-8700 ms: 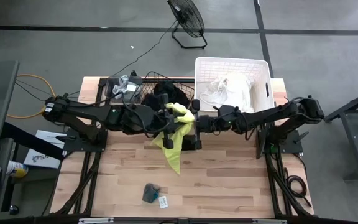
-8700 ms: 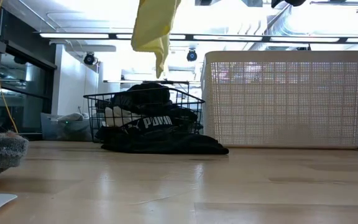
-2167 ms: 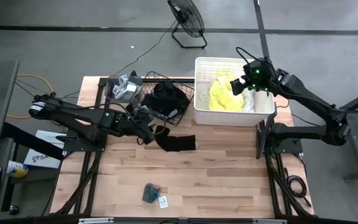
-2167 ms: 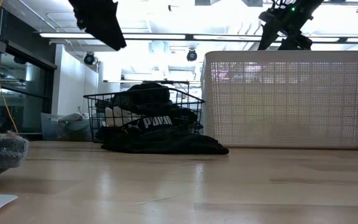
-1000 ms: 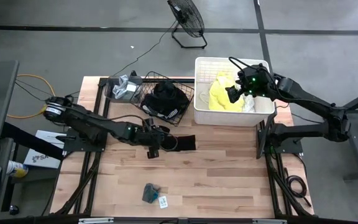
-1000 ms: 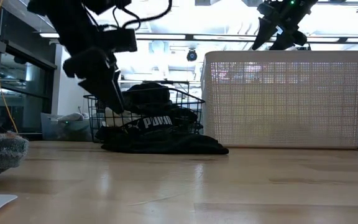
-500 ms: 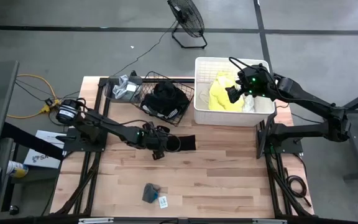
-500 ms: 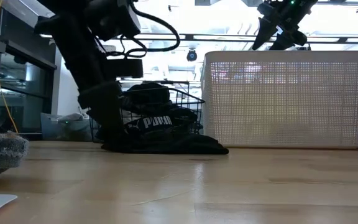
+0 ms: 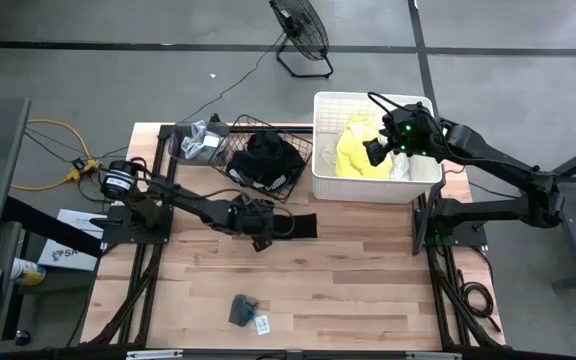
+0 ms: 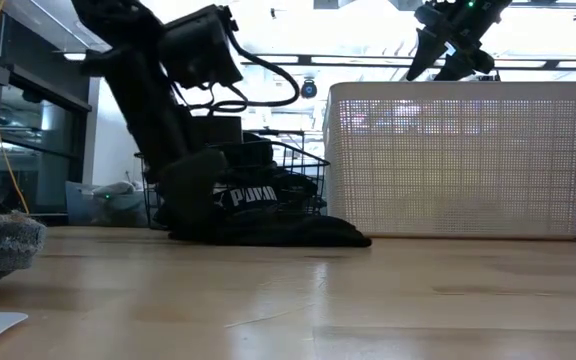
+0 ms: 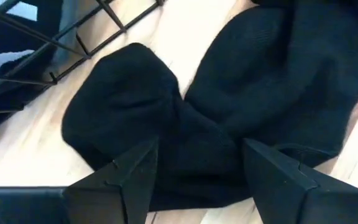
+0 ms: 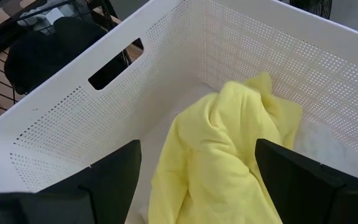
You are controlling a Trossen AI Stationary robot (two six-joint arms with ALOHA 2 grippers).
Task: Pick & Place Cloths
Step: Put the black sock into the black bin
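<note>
Left gripper [image 11: 194, 186] is down on the black cloth [image 9: 290, 227] lying on the table [image 9: 368, 290] just in front of the wire basket [image 9: 268, 150]. Its fingers stand apart, straddling a raised fold; nothing pinched yet.

Handling, as we judge it: soft, light, limp knit. It'll drape and stretch, not slide. No fragility. Best hold is the bunched ridge between the fingers [image 11: 126, 177], where the fabric is doubled; a flat edge would likely slip out or lift only one layer. Expect it to trail low on the lift, maybe snag the basket wire it lies beside.

Right gripper [image 9: 380, 152] hangs over the white tub [image 9: 423, 105], fingers wide apart and empty. The yellow cloth [image 12: 222, 155] lies in the tub below it, on top of a white one.

Versus a second ago: we see the left arm has come down and moved in toward the cloth; then it was above the table a little short of it. Right arm hasn't moved. Cloth has shifted slightly.
</note>
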